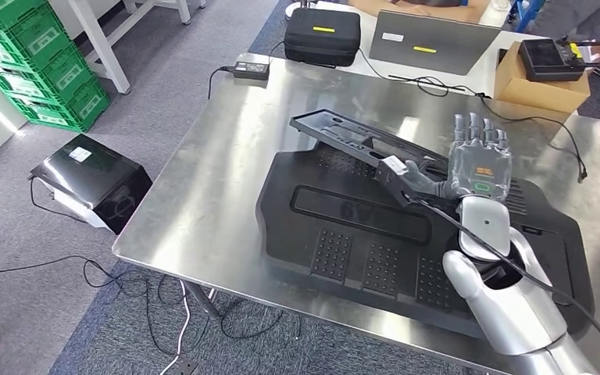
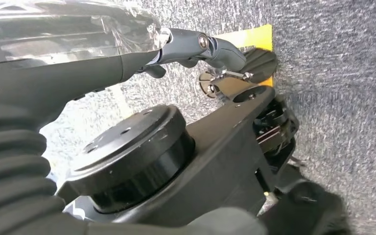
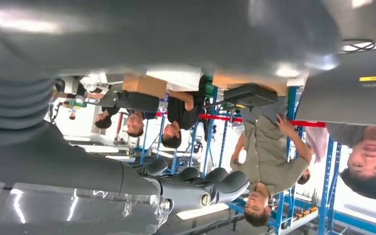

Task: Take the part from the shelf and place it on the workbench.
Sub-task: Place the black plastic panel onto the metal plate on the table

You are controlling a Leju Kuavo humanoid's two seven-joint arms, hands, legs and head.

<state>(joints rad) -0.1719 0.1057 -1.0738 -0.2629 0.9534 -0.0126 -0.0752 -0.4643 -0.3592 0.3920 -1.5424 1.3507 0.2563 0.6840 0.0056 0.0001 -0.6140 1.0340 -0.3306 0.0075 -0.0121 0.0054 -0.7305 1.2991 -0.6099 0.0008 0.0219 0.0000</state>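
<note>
A slim black frame part lies slanted across a large black moulded panel on the steel workbench. My right hand hovers over the panel's right side with its fingers stretched out and apart. Its wrist camera mount bears a white label; nothing is clasped in the hand. In the right wrist view the right hand has its fingers extended, with nothing between them. My left hand hangs over grey carpet by a yellow floor mark, holding nothing.
At the table's far edge stand a black case, a grey laptop, a cardboard box and a power adapter with cables. Green crates and a black box sit on the floor at left. People stand beyond the bench.
</note>
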